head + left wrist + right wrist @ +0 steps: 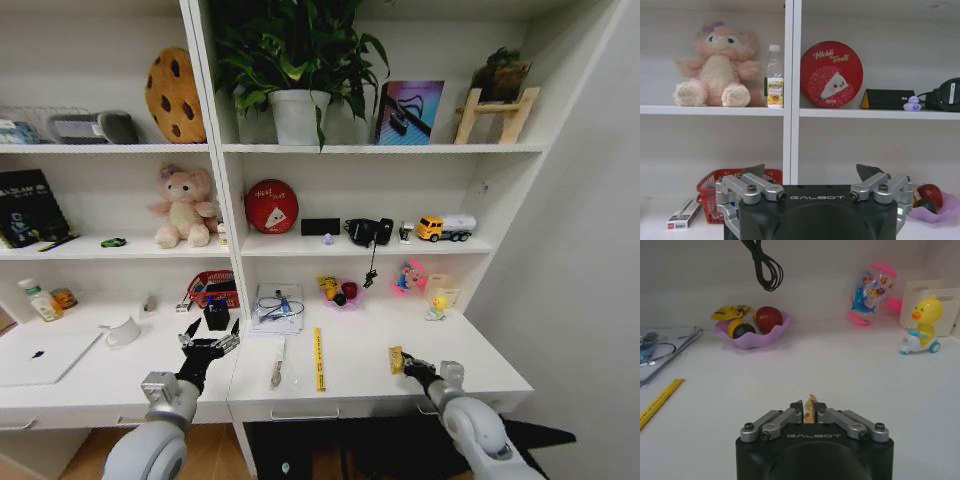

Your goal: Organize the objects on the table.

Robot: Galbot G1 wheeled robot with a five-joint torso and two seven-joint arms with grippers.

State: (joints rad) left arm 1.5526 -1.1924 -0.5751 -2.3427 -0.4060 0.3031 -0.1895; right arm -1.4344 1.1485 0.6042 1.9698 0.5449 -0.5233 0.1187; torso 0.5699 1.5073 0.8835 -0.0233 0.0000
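On the white table [370, 345], my right gripper [403, 364] hovers just above the front right part and is shut on a small yellow-tan piece [810, 406]. My left gripper [208, 345] is open over the table's front, near a black box [217, 314], with nothing between its fingers [754, 171]. A silver laptop [40, 356] lies shut at the far left. Between the arms lie a yellow ruler [319, 358] and a slim pen-like thing [277, 366] in a clear wrapper.
At the back of the table stand a red basket [212, 288], papers with a cable [278, 306], a purple bowl of fruit [751, 332], a pink fish toy [872, 292] and a yellow duck toy [920, 325]. Shelves rise behind; bare table lies ahead of my right gripper.
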